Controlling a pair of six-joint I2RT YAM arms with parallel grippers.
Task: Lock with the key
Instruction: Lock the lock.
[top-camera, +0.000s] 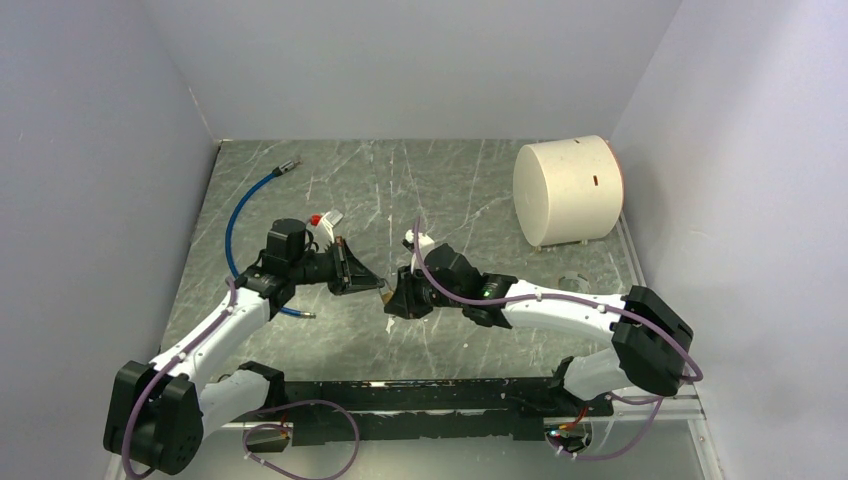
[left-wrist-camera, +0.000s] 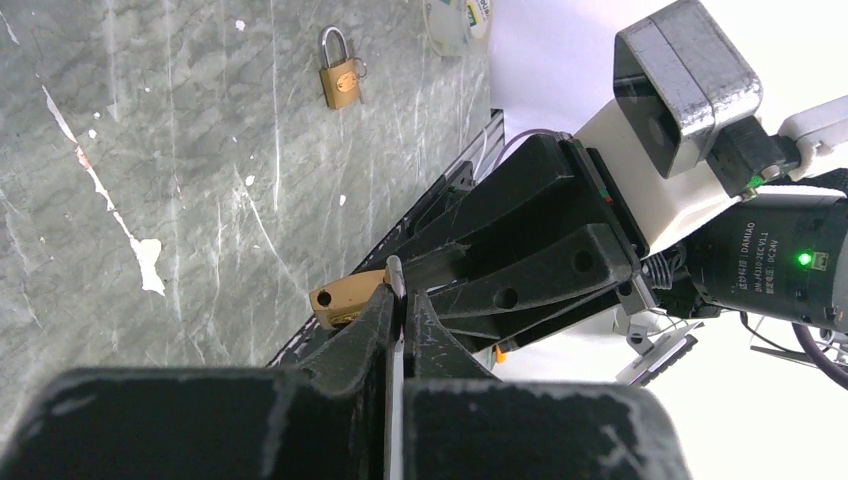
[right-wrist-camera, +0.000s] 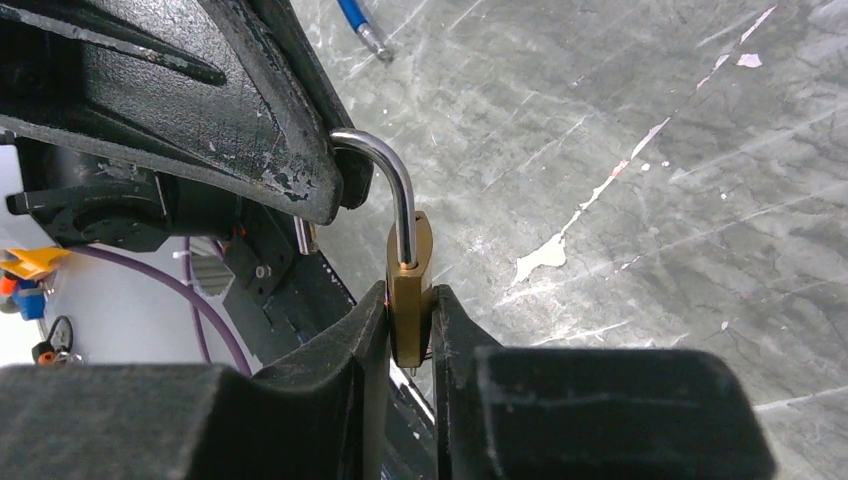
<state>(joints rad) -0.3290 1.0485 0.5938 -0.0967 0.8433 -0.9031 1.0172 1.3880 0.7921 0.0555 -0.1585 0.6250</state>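
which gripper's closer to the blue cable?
Left. The left gripper sits just right of the near end of the blue cable; the right gripper, shut on the brass padlock, is farther right, beyond the left one.

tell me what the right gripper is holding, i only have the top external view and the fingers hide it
observer: a brass padlock, pinched by its body in the right gripper, with its shackle pointing away from the wrist.
operator: and the left gripper, has it got the key
observer: the left gripper is shut on the lock's steel shackle, not the key.
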